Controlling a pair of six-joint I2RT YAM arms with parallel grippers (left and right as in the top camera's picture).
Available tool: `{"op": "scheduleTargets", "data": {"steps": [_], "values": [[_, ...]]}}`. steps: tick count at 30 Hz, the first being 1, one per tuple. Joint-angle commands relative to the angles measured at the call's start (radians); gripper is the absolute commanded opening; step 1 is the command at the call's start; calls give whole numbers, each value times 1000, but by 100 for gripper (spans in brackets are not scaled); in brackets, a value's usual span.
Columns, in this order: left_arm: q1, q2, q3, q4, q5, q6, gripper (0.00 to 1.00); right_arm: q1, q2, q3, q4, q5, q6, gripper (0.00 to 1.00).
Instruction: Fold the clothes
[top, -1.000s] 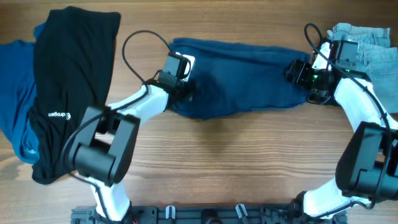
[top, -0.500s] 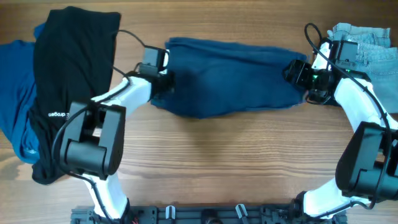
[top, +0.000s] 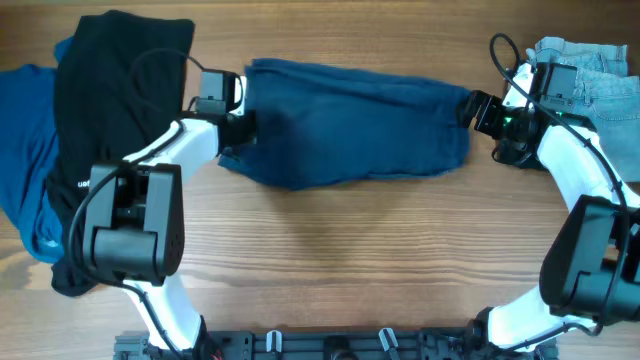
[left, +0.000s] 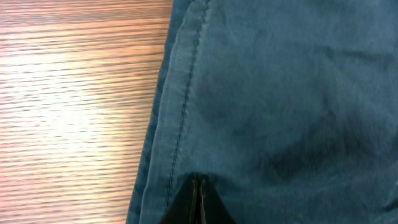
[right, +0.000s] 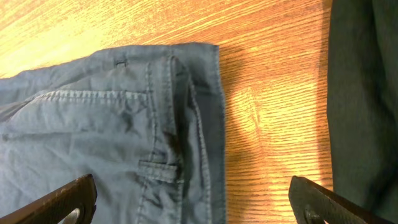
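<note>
left gripper (left: 199, 186): tips pinched together on the stitched hem of the smooth dark blue woven garment (left: 280, 106), a flat oblong spreading away from it | right gripper (right: 193, 208): fingers wide apart above the right end of the same garment, dark cloth just beside | change: garment dragged left along the grained wooden table (right: 273, 93), off the right gripper

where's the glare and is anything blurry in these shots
Left wrist: strong white glare on the table, trousers seam sharp. Right wrist: warm glare on the table beside the garment, fingers dark at the corners. Overhead: even light, no blur.
</note>
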Motion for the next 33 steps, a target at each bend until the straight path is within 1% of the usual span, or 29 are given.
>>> {"op": "scheduleTargets", "data": {"steps": [1, 3, 5, 6, 7, 8, 9, 10, 11, 20, 22, 23, 24, 25, 26, 28, 30, 32, 33], "values": [[16, 57, -45, -37, -51, 16, 4, -2, 75, 5, 26, -32, -21, 97], [16, 57, -45, -35, -51, 16, 4, -2, 97, 5, 39, -64, -21, 90], [16, 57, -45, -35, -51, 16, 4, -2, 122, 4, 48, -93, -28, 77], [16, 57, -45, -35, -51, 16, 4, -1, 135, 4, 48, -97, -28, 73], [16, 57, -45, -35, -51, 16, 4, -2, 141, 4, 47, -108, -28, 73], [16, 57, -45, -35, -51, 16, 4, -1, 153, 4, 48, -111, -27, 73], [16, 57, -45, -34, -51, 16, 4, -1, 168, 4, 52, -114, -27, 79], [16, 57, -45, -34, -51, 16, 4, -2, 180, 4, 55, -114, -26, 82], [16, 57, -45, -33, -51, 16, 4, -2, 193, 4, 56, -115, -24, 82], [16, 57, -45, -24, -51, 11, 4, 17, 268, 4, 63, -215, -16, 82], [16, 57, -45, -18, -51, 8, 4, 29, 275, 3, 61, -265, -18, 79], [16, 57, -45, -13, -51, 8, 4, 39, 281, 3, 62, -268, -17, 74], [16, 57, -45, -11, -51, 8, 4, 45, 283, 3, 59, -267, -17, 68], [16, 57, -45, -10, -51, 8, 4, 48, 285, 3, 57, -267, -17, 65], [16, 57, -45, -8, -51, 8, 4, 50, 286, 3, 55, -267, -17, 58], [16, 57, -45, -8, -51, 8, 4, 50, 287, 3, 56, -267, -16, 37], [16, 57, -45, -12, -51, 8, 4, 43, 287, 3, 62, -262, -3, 24], [16, 57, -45, -18, -51, 5, 4, 23, 287, 3, 62, -260, 9, 6], [16, 57, -45, -21, -51, 4, 4, 13, 287, 3, 64, -264, 9, 4]]}}
